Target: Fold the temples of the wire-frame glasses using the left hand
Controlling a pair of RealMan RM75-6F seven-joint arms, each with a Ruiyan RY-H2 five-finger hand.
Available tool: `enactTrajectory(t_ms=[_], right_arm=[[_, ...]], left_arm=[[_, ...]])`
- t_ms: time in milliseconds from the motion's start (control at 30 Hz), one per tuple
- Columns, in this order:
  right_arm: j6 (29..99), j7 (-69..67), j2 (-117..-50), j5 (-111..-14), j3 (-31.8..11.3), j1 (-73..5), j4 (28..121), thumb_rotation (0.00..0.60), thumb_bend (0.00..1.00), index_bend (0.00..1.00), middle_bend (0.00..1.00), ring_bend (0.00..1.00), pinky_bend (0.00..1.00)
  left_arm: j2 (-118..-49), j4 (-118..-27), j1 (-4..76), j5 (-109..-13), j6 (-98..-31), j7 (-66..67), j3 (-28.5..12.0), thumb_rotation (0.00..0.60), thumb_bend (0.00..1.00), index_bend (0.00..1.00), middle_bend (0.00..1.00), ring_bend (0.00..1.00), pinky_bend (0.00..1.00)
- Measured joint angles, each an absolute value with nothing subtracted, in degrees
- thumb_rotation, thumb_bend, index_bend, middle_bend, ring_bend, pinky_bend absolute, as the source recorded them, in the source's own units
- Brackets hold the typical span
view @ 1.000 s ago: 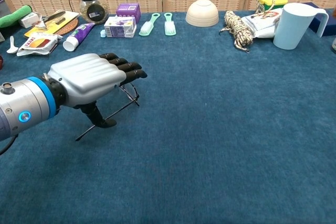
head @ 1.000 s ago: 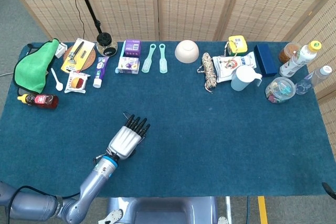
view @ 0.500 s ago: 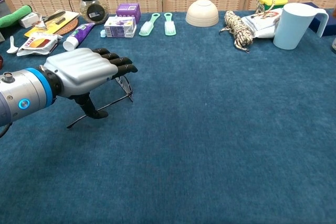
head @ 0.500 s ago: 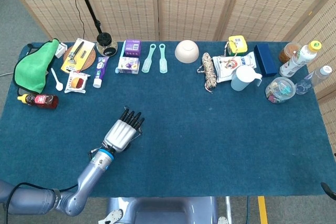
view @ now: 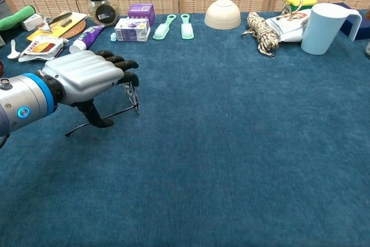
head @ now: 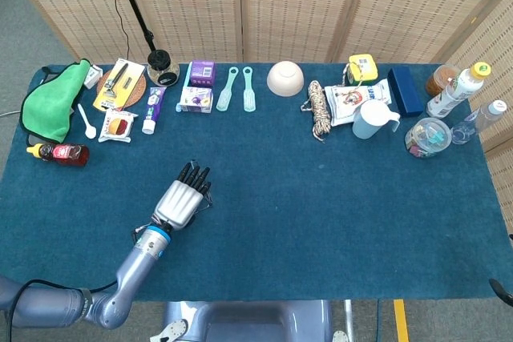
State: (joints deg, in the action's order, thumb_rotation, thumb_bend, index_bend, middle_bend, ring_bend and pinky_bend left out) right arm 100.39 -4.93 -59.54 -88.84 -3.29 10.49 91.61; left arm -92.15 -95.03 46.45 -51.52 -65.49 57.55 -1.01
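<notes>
The wire-frame glasses sit on the blue table cloth at the front left. One thin dark temple stretches out toward the left along the cloth. My left hand lies palm down over them, fingers reaching over the front frame and the thumb pressing down at the temple. It appears to grip the glasses. In the head view the left hand covers almost all of the glasses. Only the fingertips of my right hand show, at the right edge of the head view.
Along the far edge lie a toothpaste tube, a purple box, two mint brushes, a bowl, a rope coil and a pale blue jug. A green cloth lies at the far left.
My left hand has slid left and a little farther from me, and the glasses have moved along with it. The temple has swung lower, closer to the cloth.
</notes>
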Motion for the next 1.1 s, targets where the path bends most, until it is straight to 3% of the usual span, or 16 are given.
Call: enactTrajectory(t_ms=[567,1100], right_arm=[[100.3,-4.7,-59.2,-88.8,-3.1,10.6,92.0,0.600,0.00,0.25,0.11,0.14,0.23],[100.4,-4.8,-59.1,-88.8,-3.1,10.7,92.0,0.600,0.00,0.25,0.11,0.14,0.23]], left_arm=[[-92.6,-96.2,45.5,-53.6,-67.0,57.0,-0.2,0.482,0.23,0.45,0.00,0.00,0.00],[-93.2,-98.4,44.1,-54.2,-68.2,57.4,0.5,0.479,0.23,0.56,0.00,0.00,0.00]])
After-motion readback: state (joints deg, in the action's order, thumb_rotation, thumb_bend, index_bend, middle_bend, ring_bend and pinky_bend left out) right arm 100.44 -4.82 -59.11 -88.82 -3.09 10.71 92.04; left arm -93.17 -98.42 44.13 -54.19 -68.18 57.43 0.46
